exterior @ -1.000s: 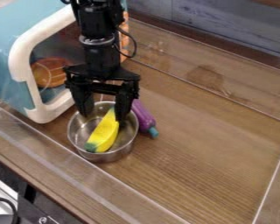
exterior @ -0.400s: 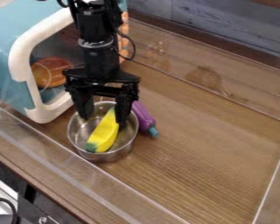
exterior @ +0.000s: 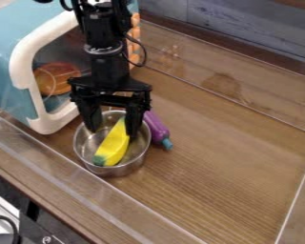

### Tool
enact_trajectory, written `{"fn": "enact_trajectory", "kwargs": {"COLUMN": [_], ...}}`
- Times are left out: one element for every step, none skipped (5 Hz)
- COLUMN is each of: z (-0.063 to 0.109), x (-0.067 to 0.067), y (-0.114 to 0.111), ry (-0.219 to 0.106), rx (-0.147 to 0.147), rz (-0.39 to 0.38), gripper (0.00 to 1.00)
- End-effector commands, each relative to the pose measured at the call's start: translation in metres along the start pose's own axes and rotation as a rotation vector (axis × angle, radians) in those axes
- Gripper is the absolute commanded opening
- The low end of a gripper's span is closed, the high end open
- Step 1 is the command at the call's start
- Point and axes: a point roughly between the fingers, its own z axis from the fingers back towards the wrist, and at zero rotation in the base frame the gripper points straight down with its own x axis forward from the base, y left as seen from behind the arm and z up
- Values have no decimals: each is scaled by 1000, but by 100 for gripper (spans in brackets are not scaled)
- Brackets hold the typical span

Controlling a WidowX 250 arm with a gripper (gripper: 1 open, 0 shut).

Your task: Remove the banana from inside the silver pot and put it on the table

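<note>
1. my pincer (exterior: 111,126) is spread wide, its tips down at the pot with nothing gripped.
2. the banana (exterior: 113,143) lies inside the pot (exterior: 80,151), slanted, one green tip towards the table's near left edge.
3. what has changed over the last second is small: i have come down slightly and my fingers sit a little lower about the banana's upper end; banana and pot look unmoved.
4. for the task, that means i am nearly placed to pinch, though i can't tell whether i touch the fruit.
5. next i should close, lift past the rim, then lay it on the table (exterior: 232,162), avoiding the eggplant (exterior: 156,129) beside the pot.
</note>
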Motion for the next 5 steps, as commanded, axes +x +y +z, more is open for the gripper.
{"fn": "enact_trajectory", "kwargs": {"z": [12,11,11,11,6], "x": [3,3,3,3,4], "y": [1,1,1,1,0], "ry": [-54,-56,-59,-62,-64], "rx": [-9,-14,-18,-22,-21], "rz": [10,12,13,14,16], "gripper": [100,100,100,100,100]}}
